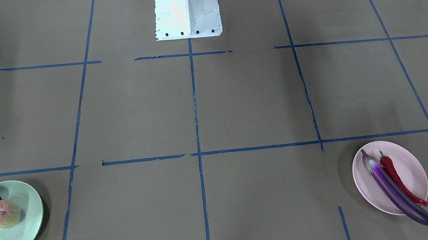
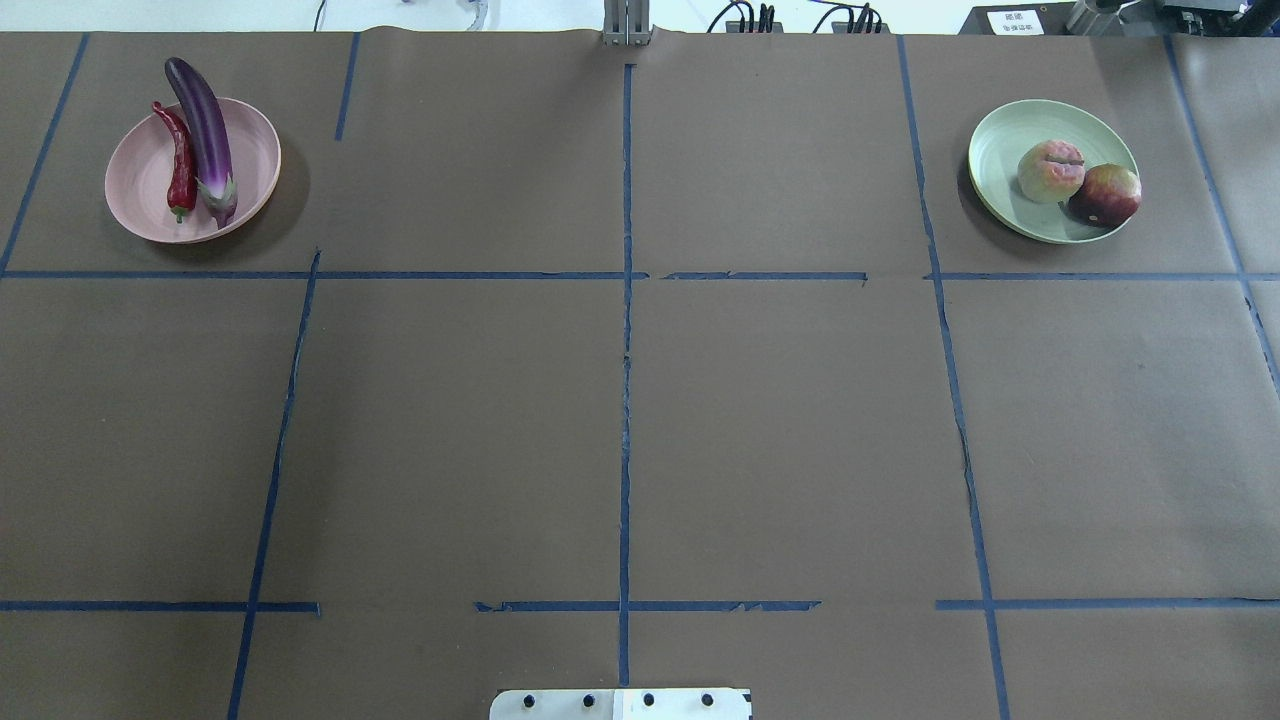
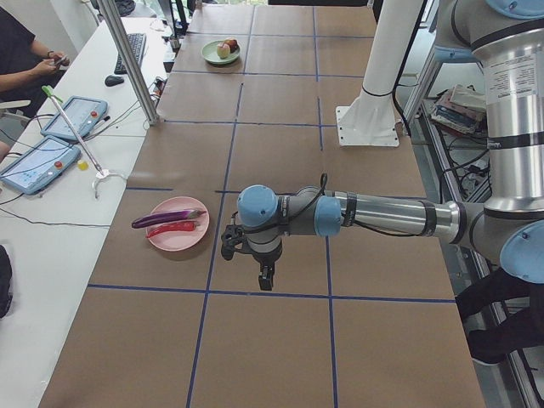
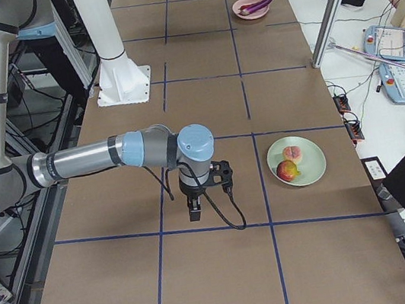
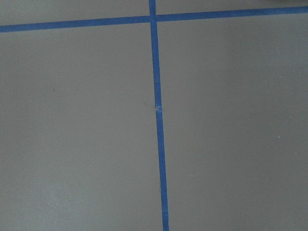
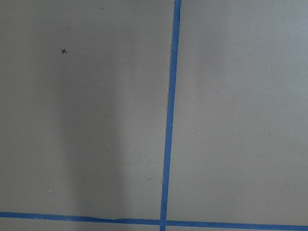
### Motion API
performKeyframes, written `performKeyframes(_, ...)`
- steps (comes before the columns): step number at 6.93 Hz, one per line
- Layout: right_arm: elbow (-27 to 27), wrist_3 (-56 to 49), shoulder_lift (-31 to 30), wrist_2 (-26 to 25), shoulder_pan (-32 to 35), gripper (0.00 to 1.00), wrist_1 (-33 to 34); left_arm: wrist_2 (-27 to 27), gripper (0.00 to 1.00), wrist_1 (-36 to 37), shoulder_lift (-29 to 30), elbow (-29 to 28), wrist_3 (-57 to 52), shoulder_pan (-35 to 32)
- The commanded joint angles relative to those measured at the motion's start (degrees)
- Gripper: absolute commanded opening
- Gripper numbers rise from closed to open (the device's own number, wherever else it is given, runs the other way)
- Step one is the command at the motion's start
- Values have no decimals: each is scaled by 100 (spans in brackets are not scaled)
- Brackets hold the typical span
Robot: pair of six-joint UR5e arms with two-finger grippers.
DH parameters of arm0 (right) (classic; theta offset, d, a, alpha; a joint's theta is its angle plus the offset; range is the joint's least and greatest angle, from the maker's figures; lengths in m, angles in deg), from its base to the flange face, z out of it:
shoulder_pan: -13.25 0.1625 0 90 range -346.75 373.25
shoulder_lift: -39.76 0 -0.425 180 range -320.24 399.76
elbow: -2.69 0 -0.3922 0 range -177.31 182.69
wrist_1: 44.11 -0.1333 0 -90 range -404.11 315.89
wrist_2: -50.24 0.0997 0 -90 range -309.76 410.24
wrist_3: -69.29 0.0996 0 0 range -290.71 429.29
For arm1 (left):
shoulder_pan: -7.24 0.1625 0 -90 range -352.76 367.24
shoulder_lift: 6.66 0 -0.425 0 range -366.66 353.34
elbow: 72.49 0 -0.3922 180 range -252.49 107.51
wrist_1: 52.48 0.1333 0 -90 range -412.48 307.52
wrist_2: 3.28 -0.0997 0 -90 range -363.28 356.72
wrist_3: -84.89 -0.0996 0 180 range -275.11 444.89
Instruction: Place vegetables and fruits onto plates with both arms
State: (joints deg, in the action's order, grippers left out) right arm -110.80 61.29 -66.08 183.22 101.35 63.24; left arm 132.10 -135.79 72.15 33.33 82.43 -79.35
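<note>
Only the side views catch the fingers. The left arm's fingers (image 3: 266,279) and the right arm's fingers (image 4: 195,213) hang over bare desk (image 3: 280,348); their spread cannot be told, but both hold nothing. Each wrist view gives just blue tape (image 5: 158,120). Outward of the left arm's fingers, the pink plate (image 1: 413,166) carries the eggplant (image 1: 396,188) and the chili pepper (image 1: 397,177). Outward of the right arm's fingers, the green plate (image 2: 1000,140) carries the pale fruit (image 2: 1050,171) touching the red fruit (image 2: 1105,194).

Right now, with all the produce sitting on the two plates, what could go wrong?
The eggplant overhangs the rim of the pink plate at one end, so a bump might tip it off. The red-and-yellow fruit sits near the edge of the green plate; being round, it could roll out if nudged.
</note>
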Motion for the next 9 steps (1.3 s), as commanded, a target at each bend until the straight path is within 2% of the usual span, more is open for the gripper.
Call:
performKeyframes(1, 29, 18, -7, 18, 5, 100, 5, -3, 100, -1, 3, 8, 0, 2)
performKeyframes(9, 21, -26, -7, 53, 6, 100, 5, -3, 100, -45, 187, 26, 9, 2)
